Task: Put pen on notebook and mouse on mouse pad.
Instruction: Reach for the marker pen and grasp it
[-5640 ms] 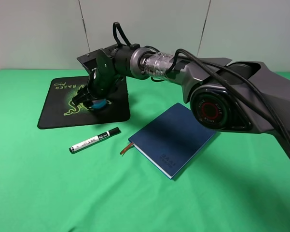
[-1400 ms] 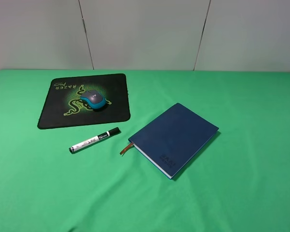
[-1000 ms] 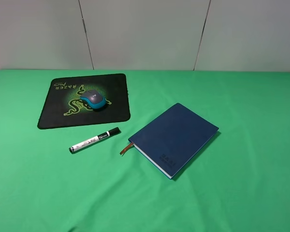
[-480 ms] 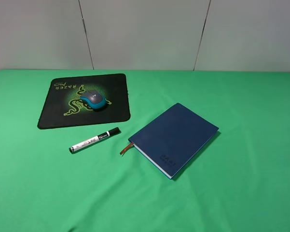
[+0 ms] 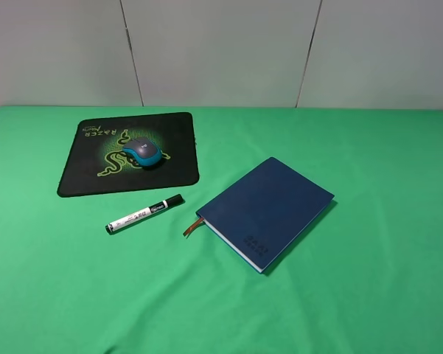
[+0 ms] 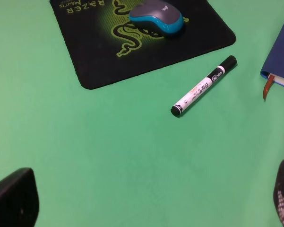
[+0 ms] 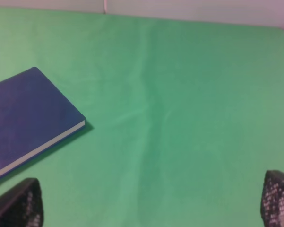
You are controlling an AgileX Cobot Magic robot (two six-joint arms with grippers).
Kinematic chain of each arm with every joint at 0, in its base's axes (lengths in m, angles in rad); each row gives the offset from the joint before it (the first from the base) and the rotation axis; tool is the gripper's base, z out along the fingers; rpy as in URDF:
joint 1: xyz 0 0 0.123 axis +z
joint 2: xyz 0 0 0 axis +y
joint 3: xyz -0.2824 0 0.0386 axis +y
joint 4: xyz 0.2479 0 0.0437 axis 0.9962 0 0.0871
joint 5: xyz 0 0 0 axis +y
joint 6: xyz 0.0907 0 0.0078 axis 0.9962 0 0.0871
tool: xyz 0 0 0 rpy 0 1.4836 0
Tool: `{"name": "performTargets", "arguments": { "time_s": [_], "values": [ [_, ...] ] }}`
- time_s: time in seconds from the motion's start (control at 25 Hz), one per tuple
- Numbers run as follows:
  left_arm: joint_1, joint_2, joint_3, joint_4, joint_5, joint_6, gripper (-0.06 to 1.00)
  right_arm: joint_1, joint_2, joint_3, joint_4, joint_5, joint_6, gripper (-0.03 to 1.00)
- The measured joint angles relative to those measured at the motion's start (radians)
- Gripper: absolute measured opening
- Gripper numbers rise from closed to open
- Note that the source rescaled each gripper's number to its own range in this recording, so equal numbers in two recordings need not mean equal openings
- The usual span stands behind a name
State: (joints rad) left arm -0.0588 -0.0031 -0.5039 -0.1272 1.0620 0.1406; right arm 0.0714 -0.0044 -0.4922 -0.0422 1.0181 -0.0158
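Well ahead of the spread left hand [image 6: 150, 197], the pen [image 6: 204, 85].

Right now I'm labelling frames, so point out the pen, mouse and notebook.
pen [image 5: 138, 217]: exterior high view, white barrel.
mouse [image 5: 141, 147]: exterior high view, grey top.
notebook [image 5: 269, 205]: exterior high view, cover's middle.

COUNT OF THINGS BY KIND

One mouse pad [image 5: 79, 174] was counted. One mouse [image 5: 144, 152]. One pen [image 5: 144, 214]. One notebook [image 5: 269, 210], which carried one ribbon bookmark [image 5: 194, 226]. One green cloth [image 5: 368, 287]. Two grippers were in view, the left gripper [image 6: 149, 196] and the right gripper [image 7: 147, 201], each showing two dark fingertips [image 6: 12, 201]. Three wall panels [image 5: 221, 51] stood behind.
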Motion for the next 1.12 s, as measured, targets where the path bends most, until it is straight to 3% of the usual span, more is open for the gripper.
{"name": "performTargets", "arguments": {
  "time_s": [0.84, 1.12],
  "values": [
    [0.0, 0.0, 0.0, -0.001, 0.0, 0.0, 1.0, -0.001, 0.0, 0.0, 0.0, -0.001, 0.0, 1.0],
    [0.0, 0.0, -0.016, 0.075, -0.008, -0.037, 1.0, -0.001, 0.0, 0.0, 0.0, -0.001, 0.0, 1.0]
  ]
}}
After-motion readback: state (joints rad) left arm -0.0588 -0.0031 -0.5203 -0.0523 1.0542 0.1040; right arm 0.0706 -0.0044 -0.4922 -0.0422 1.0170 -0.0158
